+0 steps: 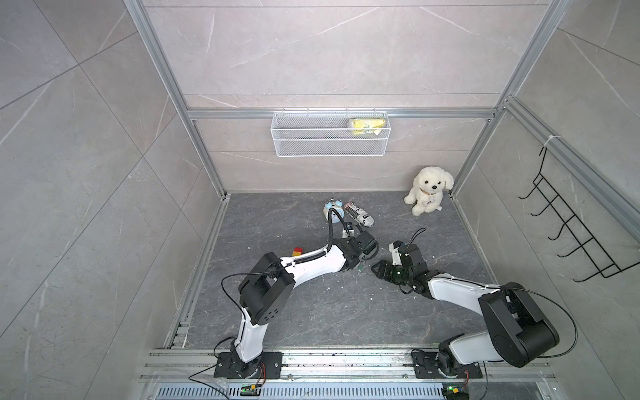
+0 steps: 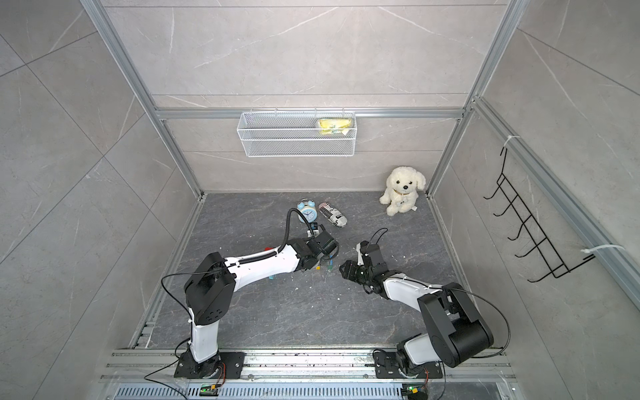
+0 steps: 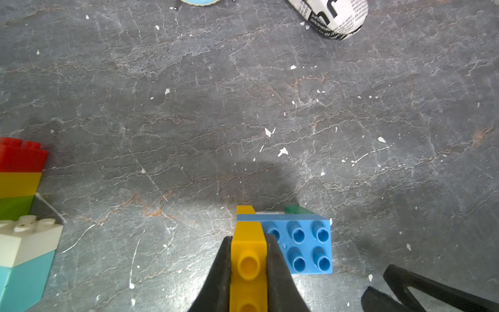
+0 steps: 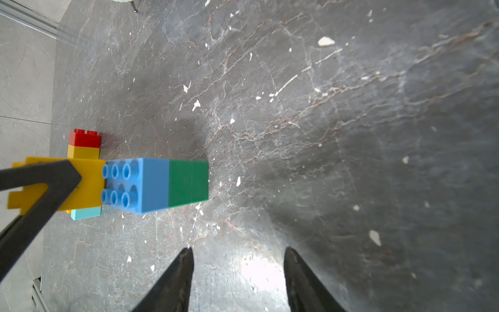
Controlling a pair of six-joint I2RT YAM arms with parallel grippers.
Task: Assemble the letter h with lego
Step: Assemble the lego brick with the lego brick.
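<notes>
My left gripper (image 3: 249, 237) is shut on a yellow lego brick (image 3: 248, 259). That brick is joined to a blue studded brick (image 3: 299, 245), which has a green brick (image 4: 189, 183) on its far end. The joined piece lies sideways, low over the dark floor. A stack of red (image 3: 21, 159), yellow, green, white and light blue bricks stands apart to one side, and its red top (image 1: 298, 250) shows in a top view. My right gripper (image 4: 239, 251) is open with nothing between its fingers, a short way from the green end.
An alarm clock (image 1: 333, 207) and a printed shoe (image 1: 360, 214) lie behind the left arm. A plush dog (image 1: 428, 188) sits in the back right corner. A wire basket (image 1: 329, 133) hangs on the back wall and a hook rack (image 1: 571, 225) on the right wall. White flecks dot the floor.
</notes>
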